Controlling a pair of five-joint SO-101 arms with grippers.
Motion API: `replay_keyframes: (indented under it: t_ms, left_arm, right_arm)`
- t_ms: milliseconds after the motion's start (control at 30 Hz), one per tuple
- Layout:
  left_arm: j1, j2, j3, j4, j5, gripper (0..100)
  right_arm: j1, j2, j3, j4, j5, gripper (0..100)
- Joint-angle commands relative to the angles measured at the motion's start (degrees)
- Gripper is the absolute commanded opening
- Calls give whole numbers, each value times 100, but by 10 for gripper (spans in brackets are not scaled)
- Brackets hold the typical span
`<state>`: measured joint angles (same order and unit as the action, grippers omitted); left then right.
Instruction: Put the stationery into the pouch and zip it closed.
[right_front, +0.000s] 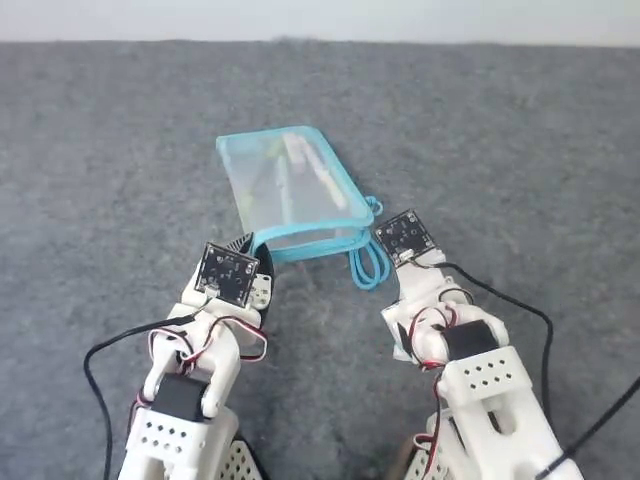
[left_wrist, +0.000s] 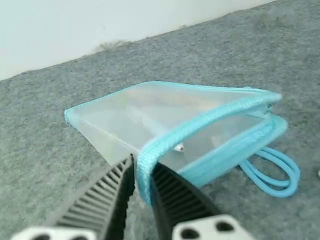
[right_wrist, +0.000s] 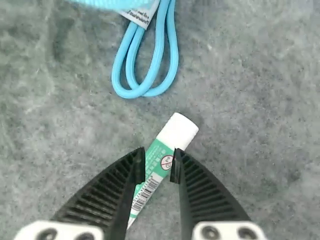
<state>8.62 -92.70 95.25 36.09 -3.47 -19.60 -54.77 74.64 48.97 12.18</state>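
A clear pouch (right_front: 290, 190) with teal trim lies mid-table, and several stationery pieces show through its wall. My left gripper (left_wrist: 142, 187) is shut on the teal zipper edge (left_wrist: 200, 125) at the corner nearest it, holding the mouth lifted open; in the high view the left gripper (right_front: 258, 247) sits at the pouch's near left corner. My right gripper (right_wrist: 157, 167) is shut on a green-and-white glue stick (right_wrist: 172, 142) with a white cap, just short of the pouch's blue cord loop (right_wrist: 145, 65).
Grey carpet (right_front: 520, 140) covers the table, with a pale wall behind its far edge. The cord loop (right_front: 368, 265) trails from the pouch's near right corner toward the right arm (right_front: 440, 320). Black cables (right_front: 100, 350) run beside both arm bases.
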Motion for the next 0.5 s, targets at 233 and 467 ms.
replay_keyframes:
  t_ms: [233, 467]
  left_arm:
    - [-26, -88, -57, -132, -26, 12]
    - [-26, -88, -57, -141, -26, 12]
  right_arm:
    - [48, -207, -35, -145, 79, 91]
    - [57, -207, 0, -233, 88, 91]
